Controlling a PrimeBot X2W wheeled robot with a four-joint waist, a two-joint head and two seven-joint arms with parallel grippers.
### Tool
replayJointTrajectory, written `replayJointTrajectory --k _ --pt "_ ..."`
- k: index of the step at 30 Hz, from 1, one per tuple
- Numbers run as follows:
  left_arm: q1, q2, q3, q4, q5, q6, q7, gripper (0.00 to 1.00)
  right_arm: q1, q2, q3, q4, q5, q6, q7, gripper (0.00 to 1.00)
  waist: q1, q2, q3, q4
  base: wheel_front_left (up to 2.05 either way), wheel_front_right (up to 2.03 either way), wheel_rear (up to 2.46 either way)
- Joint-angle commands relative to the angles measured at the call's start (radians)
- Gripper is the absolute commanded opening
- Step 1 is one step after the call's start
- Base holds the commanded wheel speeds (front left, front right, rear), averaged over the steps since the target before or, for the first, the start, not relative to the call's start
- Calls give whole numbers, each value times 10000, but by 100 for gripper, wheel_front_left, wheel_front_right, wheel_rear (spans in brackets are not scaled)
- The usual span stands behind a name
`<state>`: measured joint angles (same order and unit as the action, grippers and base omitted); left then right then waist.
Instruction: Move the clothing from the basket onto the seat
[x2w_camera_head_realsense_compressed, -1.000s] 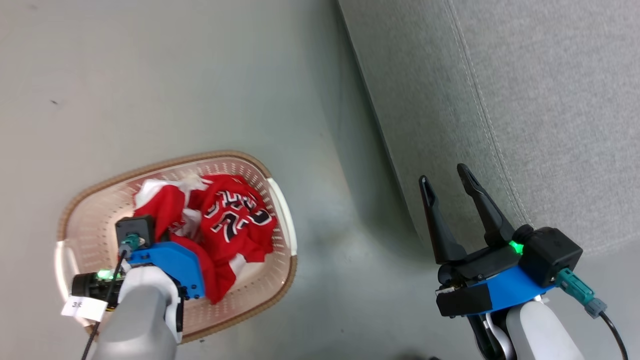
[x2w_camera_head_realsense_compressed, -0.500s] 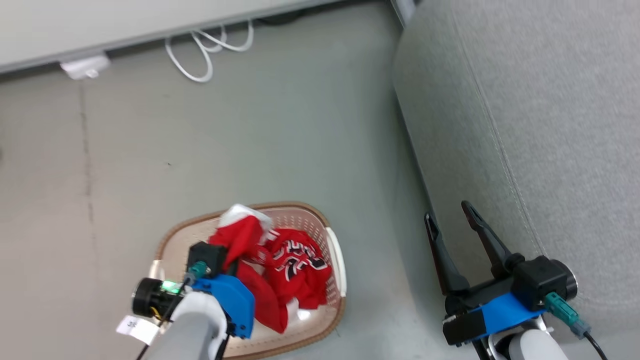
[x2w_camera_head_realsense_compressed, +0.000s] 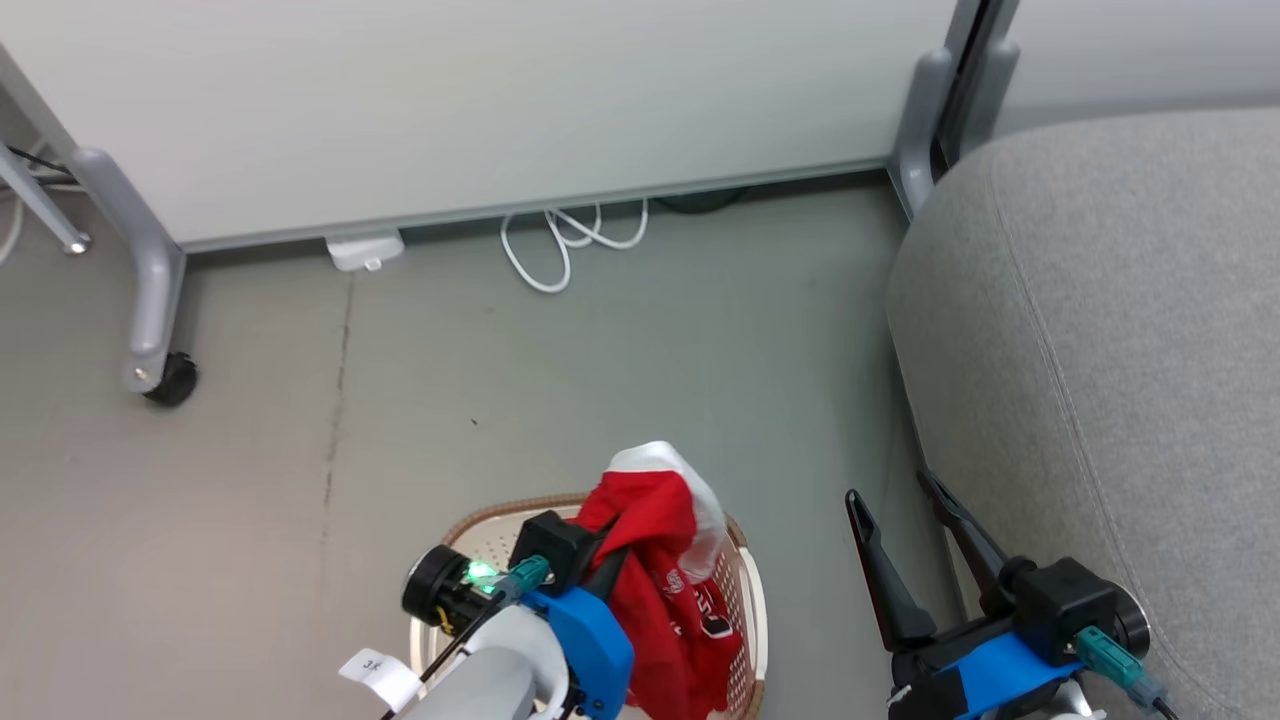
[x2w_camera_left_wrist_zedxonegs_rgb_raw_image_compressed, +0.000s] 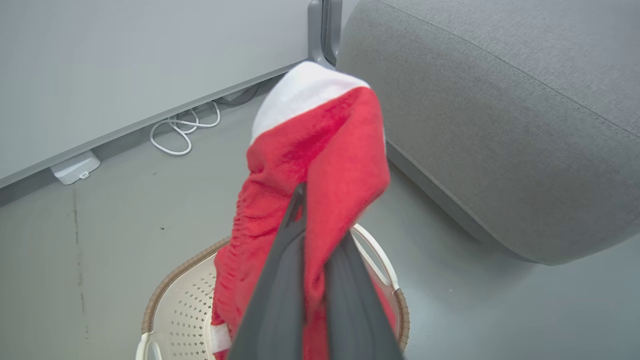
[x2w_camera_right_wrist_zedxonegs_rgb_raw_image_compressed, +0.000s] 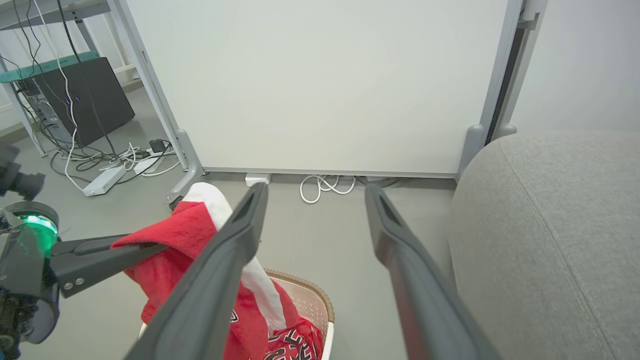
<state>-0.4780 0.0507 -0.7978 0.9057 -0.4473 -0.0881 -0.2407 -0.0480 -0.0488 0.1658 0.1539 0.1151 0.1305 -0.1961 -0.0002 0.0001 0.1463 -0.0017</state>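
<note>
A plain red garment (x2w_camera_left_wrist_zedxonegs_rgb_raw_image_compressed: 320, 150), trimmed in white at its edge; a cream-white perforated basket (x2w_camera_left_wrist_zedxonegs_rgb_raw_image_compressed: 180, 320) with a brown woven-look rim; a red jersey (x2w_camera_right_wrist_zedxonegs_rgb_raw_image_compressed: 292, 345) bearing what appears to be black-and-white lettering. Alongside: a light-grey sofa (x2w_camera_head_realsense_compressed: 1100, 350) with a paler stitched seam, a grey-green floor (x2w_camera_head_realsense_compressed: 500, 400), and an off-white panel (x2w_camera_head_realsense_compressed: 500, 100) framed in grey.

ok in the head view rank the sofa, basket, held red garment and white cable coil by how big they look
1. sofa, by far.
2. basket and red garment: unsure, the garment is lifted nearer the camera and covers part of the basket.
3. white cable coil.
</note>
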Motion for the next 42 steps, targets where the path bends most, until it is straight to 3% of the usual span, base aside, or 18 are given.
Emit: replayJointTrajectory --k 1,15,42 --pt "-175 -3 -250 -227 -271 79 -24 0 190 -28 -27 -51 24 5 58 100 2 -1 -422 232 0 0 0" --pt "-1448 -1 -2019 -1570 -2144 738 -98 0 929 -28 -201 -302 30 5 357 100 2 -1 -1290 288 0 0 0" --pt "-4136 0 -4549 -2952 -4997 1804 37 0 1228 -26 28 -674 -41 5 753 100 2 -1 -1492 560 0 0 0"
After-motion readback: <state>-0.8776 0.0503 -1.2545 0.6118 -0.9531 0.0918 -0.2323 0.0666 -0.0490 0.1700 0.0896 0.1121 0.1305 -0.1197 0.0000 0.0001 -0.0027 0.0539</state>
